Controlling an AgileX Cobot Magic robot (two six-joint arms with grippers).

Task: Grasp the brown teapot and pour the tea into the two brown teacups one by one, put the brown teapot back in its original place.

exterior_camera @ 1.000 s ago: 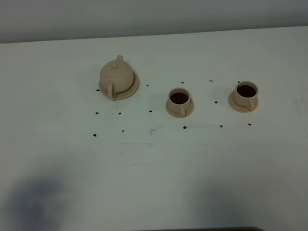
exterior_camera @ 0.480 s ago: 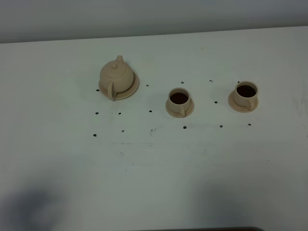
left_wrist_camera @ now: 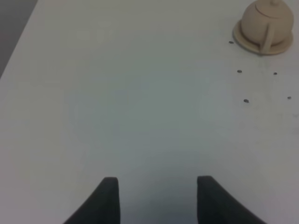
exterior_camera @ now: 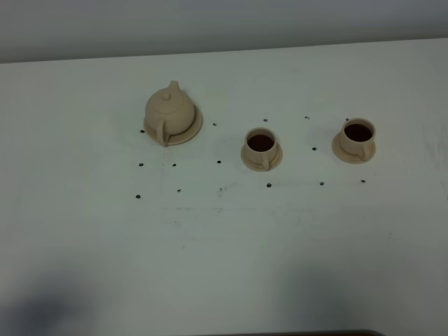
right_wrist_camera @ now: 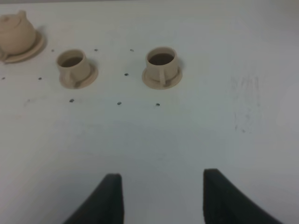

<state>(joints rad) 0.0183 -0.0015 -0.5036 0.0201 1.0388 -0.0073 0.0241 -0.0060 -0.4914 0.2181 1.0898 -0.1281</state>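
The brown teapot (exterior_camera: pixel 169 110) stands upright on its wide round saucer (exterior_camera: pixel 192 129) at the back left of the white table; it also shows in the left wrist view (left_wrist_camera: pixel 267 22) and the right wrist view (right_wrist_camera: pixel 16 35). Two brown teacups stand on small saucers to its right, the nearer cup (exterior_camera: pixel 260 145) (right_wrist_camera: pixel 73 65) and the farther cup (exterior_camera: pixel 358 135) (right_wrist_camera: pixel 161 62), both dark inside. My left gripper (left_wrist_camera: pixel 156 193) is open and empty, far from the teapot. My right gripper (right_wrist_camera: pixel 161 193) is open and empty, well short of the cups. Neither gripper shows in the exterior view.
Small dark dots (exterior_camera: pixel 219 162) are scattered on the white table (exterior_camera: pixel 224 245) around the teapot and cups. A grey wall runs behind the table's far edge (exterior_camera: pixel 224 49). The table's left edge shows in the left wrist view (left_wrist_camera: pixel 18 42).
The dark shadow at the lower left of the table has shrunk and slid toward the near edge. The teapot and cups have not moved.
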